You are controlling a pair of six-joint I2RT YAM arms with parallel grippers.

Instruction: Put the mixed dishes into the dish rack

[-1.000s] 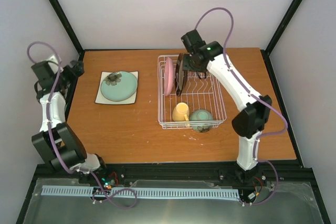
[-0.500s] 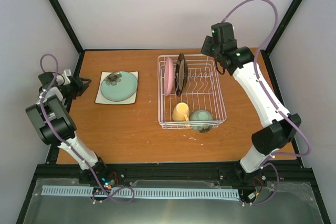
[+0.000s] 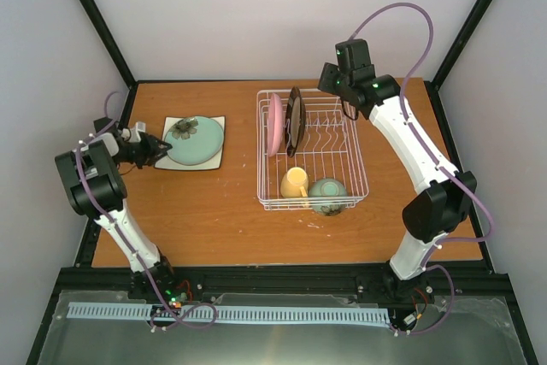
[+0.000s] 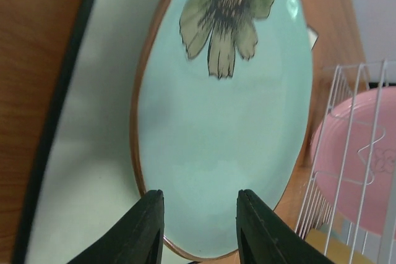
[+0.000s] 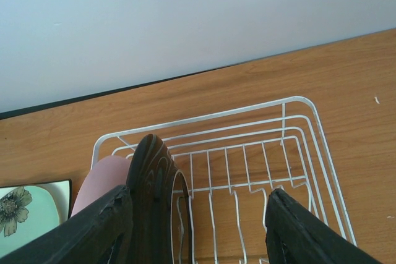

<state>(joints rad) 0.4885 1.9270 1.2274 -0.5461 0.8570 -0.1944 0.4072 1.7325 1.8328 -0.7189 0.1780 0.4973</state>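
Our left gripper's (image 4: 199, 196) fingers stand partly closed astride the teal flower-marked plate (image 4: 229, 128), at its rim farthest from the dish rack (image 3: 335, 153); we cannot tell whether they pinch it. The plate is pale teal with a brown rim and a dark flower, and it lies on the cream square plate (image 4: 93, 153), well left of the rack. Our right gripper (image 5: 199, 196) hangs spread and empty above the rack's far end, where bare tines stand right of the upright dark brown plate (image 5: 154, 171) and pink plate (image 5: 102, 180).

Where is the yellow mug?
In the top view, the mug sits at the near end of the rack, just left of the green bowl.
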